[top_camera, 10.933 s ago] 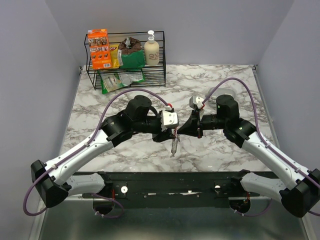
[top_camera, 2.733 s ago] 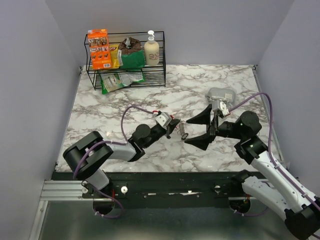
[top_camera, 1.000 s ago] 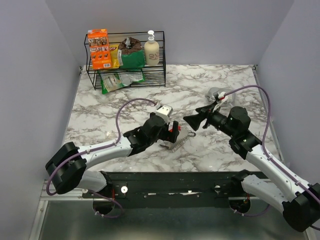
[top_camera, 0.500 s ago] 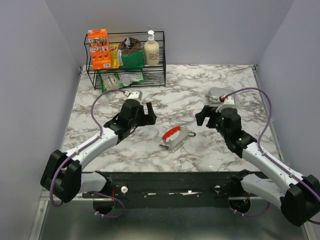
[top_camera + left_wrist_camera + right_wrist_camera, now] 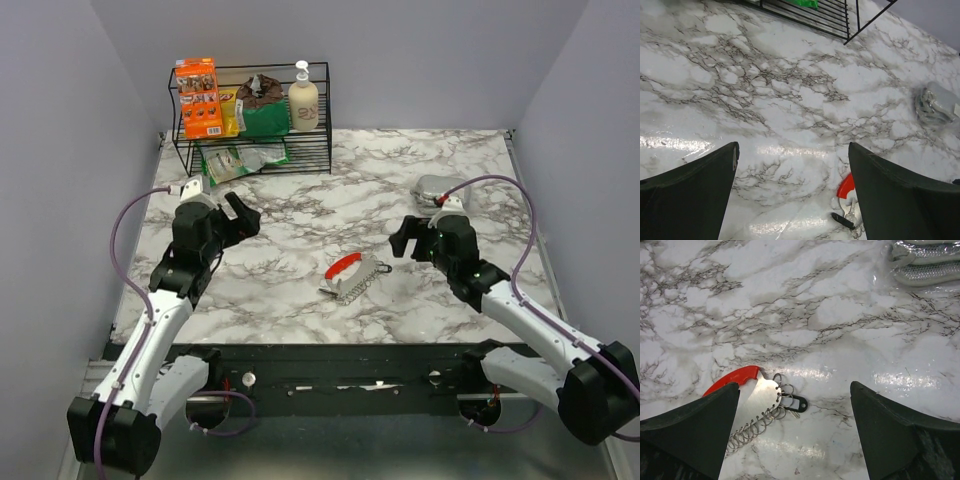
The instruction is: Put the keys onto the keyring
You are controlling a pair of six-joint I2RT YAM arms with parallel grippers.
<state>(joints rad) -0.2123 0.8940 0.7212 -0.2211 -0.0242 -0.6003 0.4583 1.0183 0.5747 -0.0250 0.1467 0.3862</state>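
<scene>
Your left pincer is backing off and your right pincer is hovering nearly still, both wide open and empty, with the keyring lying free.

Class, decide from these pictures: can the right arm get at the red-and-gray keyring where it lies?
Probably yes. The right tool stands open close to the keyring, which lies flat on the table in its camera's view, with nothing between them.

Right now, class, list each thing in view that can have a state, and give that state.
left hand, open, empty.
right hand, open, empty.
keyring, lying flat on the table, ungripped.
key, lying against the keyring's end; threaded or not, unclear.
soap bottle, upright.
</scene>
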